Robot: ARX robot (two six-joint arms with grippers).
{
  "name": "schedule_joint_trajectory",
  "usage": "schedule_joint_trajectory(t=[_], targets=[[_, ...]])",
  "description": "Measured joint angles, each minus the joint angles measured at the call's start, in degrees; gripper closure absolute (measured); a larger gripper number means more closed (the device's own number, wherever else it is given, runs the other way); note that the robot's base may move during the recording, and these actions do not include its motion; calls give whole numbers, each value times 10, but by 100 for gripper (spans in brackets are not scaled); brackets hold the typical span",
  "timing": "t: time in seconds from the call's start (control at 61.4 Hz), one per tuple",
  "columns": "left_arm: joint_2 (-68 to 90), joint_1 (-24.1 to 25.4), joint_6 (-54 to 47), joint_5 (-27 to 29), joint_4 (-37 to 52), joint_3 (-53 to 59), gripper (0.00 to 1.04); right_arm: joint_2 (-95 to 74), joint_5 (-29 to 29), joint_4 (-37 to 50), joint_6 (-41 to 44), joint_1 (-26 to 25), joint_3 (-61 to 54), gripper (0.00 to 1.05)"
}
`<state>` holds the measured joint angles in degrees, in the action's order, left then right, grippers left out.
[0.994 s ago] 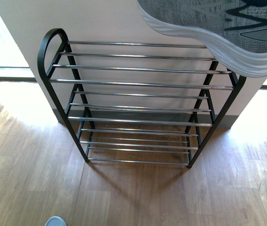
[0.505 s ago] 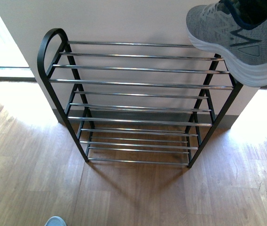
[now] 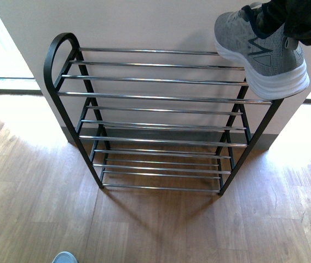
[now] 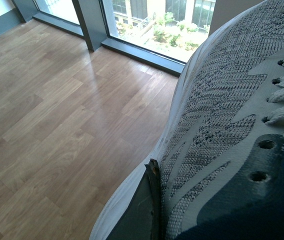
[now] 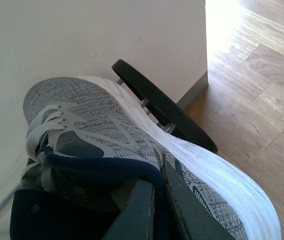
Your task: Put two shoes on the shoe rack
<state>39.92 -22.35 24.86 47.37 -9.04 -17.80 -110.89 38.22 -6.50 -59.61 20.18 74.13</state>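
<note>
The shoe rack stands against a pale wall on a wood floor. A grey sneaker is at the right end of the top tier, toe toward the wall and heel overhanging the front rod. Whether its sole rests on the rods is unclear. The right gripper pinches its navy collar. The left wrist view shows the other sneaker, clamped by the left gripper above open floor near a window.

The rack had glossy chrome rods and a black, satin frame. The sneaker was grey knitted mesh with a white, ribbed, probably foam sole. The floor was smooth wood-grain planking.
</note>
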Motion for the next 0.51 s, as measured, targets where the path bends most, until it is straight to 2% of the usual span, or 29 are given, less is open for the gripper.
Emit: schedule_joint_trajectory(t=[0.244, 0.505], targets=[[0, 0, 0, 0, 0, 0, 103, -32, 21, 16, 2, -1, 7, 103], [0, 0, 0, 0, 0, 0, 103, -37, 7, 54, 13, -9, -11, 103]])
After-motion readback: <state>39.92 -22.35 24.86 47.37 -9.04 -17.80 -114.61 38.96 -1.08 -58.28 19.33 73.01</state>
